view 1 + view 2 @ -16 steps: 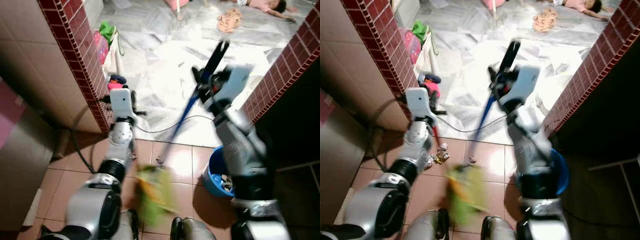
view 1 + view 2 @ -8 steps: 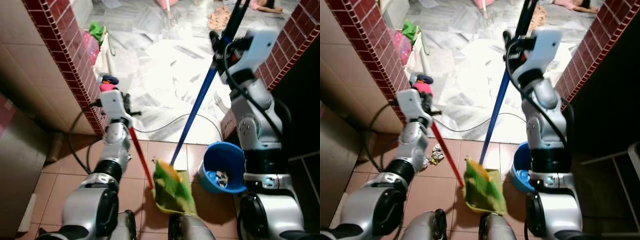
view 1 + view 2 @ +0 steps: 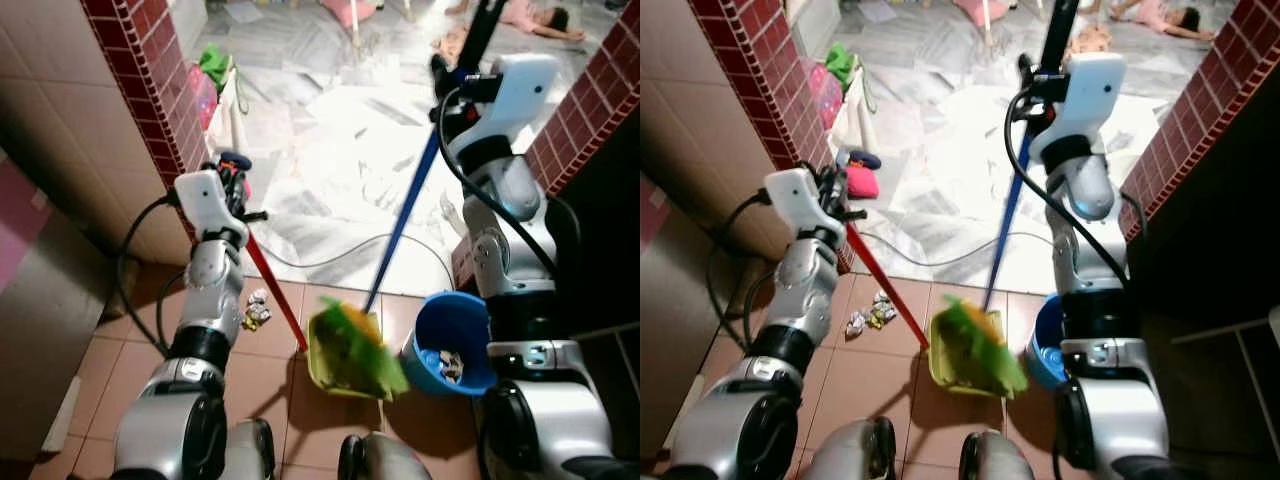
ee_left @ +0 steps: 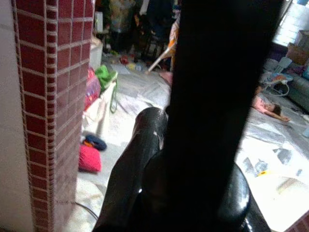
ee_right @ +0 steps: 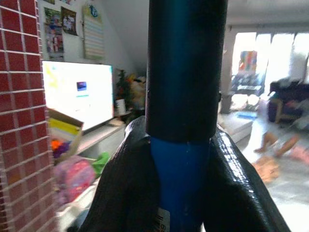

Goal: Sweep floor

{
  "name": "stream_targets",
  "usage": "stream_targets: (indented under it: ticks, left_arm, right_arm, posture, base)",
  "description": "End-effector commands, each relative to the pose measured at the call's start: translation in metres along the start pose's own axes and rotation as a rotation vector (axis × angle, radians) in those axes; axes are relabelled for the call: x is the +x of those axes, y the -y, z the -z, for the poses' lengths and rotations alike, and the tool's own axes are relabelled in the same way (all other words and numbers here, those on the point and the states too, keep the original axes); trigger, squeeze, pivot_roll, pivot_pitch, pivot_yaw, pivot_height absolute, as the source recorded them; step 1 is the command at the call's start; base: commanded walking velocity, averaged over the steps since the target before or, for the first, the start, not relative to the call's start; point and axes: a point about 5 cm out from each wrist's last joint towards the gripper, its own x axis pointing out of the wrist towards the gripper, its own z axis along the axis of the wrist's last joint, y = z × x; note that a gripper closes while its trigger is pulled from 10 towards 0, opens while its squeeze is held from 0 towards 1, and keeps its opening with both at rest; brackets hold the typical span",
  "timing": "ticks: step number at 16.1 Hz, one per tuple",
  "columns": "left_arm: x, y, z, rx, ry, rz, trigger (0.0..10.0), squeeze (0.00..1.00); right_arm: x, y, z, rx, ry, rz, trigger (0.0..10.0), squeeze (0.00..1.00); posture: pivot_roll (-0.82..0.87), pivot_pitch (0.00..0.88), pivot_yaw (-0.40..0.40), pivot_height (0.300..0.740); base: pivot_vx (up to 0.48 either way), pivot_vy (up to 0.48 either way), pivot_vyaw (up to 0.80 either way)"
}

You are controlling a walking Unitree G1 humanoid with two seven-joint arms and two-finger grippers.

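My left gripper (image 3: 243, 196) clamps the red dustpan handle (image 3: 275, 298) | crumpled litter (image 3: 256, 309) lies on the terracotta floor (image 3: 120, 365) beside it | yellow dustpan (image 3: 335, 355), blurred, probably holds the broom head | right gripper (image 3: 447, 82) clamps the blue broom (image 3: 405, 220) | step: gathering; next, sweep litter toward pan | blue bucket (image 3: 449, 345) right.

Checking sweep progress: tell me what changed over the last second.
The green broom head, blurred and over the yellow dustpan a second ago, still sits over it. Right pincer stays clamped on the blue broom handle, left pincer on the red dustpan handle.
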Motion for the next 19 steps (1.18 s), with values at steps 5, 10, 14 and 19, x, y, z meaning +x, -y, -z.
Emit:
stream_targets:
  ticks: [5, 10, 14, 19]
  left_arm:
    - [-0.015, -0.009, -0.018, 0.13, 0.07, 0.158, 10.0, 0.0]
    - [-0.029, -0.005, -0.03, 0.117, 0.08, 0.304, 10.0, 0.0]
    - [-0.044, 0.008, -0.022, 0.069, -0.059, 0.567, 10.0, 0.0]
    - [-0.049, 0.002, -0.022, 0.148, -0.104, 0.605, 10.0, 0.0]
  right_arm:
    - [0.01, 0.01, -0.027, -0.187, 0.161, 0.071, 10.0, 0.0]
    - [0.004, 0.01, -0.01, -0.199, 0.111, 0.078, 10.0, 0.0]
    - [-0.009, 0.002, 0.015, -0.188, 0.029, 0.067, 10.0, 0.0]
    - [-0.015, -0.001, 0.025, -0.188, 0.0, 0.053, 10.0, 0.0]
  posture:
    - [-0.04, 0.013, -0.025, 0.74]
    - [-0.03, 0.013, -0.021, 0.74]
    - [-0.03, 0.02, -0.014, 0.74]
    - [-0.03, 0.025, -0.004, 0.74]
  base:
    - [0.0, 0.0, 0.0]
    - [0.0, 0.0, 0.0]
    - [0.0, 0.0, 0.0]
    - [0.0, 0.0, 0.0]
